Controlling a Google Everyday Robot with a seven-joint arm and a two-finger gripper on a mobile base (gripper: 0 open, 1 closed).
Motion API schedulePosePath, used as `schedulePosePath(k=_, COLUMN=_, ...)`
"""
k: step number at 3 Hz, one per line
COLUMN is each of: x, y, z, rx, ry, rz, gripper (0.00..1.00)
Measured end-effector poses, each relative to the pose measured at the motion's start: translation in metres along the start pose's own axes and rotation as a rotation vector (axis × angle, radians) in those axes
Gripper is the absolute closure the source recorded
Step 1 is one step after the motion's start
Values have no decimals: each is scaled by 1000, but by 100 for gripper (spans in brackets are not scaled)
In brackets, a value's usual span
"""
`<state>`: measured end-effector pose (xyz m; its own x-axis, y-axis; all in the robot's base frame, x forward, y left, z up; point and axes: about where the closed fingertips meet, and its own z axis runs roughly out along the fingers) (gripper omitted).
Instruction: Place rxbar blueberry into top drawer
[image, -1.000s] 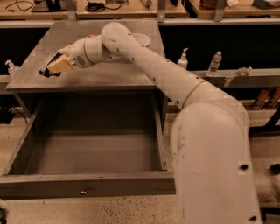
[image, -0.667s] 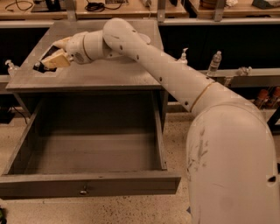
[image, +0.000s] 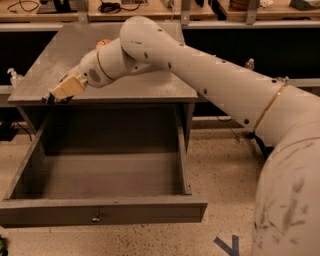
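item: small clear bottle (image: 12, 77), standing off the tabletop's left edge, apart from it.
item: gripper (image: 57, 95), at the front-left corner of the grey tabletop (image: 145, 86), tip poking just past the front edge; tan fingers (image: 67, 87) closed on the rxbar blueberry (image: 48, 99), of which only a dark sliver shows at the tip.
item: top drawer (image: 100, 210), pulled out below the front edge, round knob (image: 96, 217) at the middle of its front panel.
item: red apple (image: 104, 43), mid-tabletop, mostly hidden behind the arm (image: 210, 70).
item: second small bottle (image: 249, 64), beyond the right edge.
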<state>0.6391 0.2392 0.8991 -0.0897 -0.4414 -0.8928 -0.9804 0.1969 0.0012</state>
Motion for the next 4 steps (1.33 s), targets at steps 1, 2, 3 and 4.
schedulePosePath(k=1, x=68, y=60, z=-12, rx=-72, ry=150, rz=174, gripper=100)
schedulePosePath(k=2, x=119, y=83, z=-22, rx=-87, ry=204, rz=194, gripper=100)
schedulePosePath(k=3, x=155, y=66, z=-26, rx=-69, ry=250, rz=167, gripper=100)
schedulePosePath(k=4, x=186, y=51, z=-31, rx=-20, ry=379, rz=130, gripper=84)
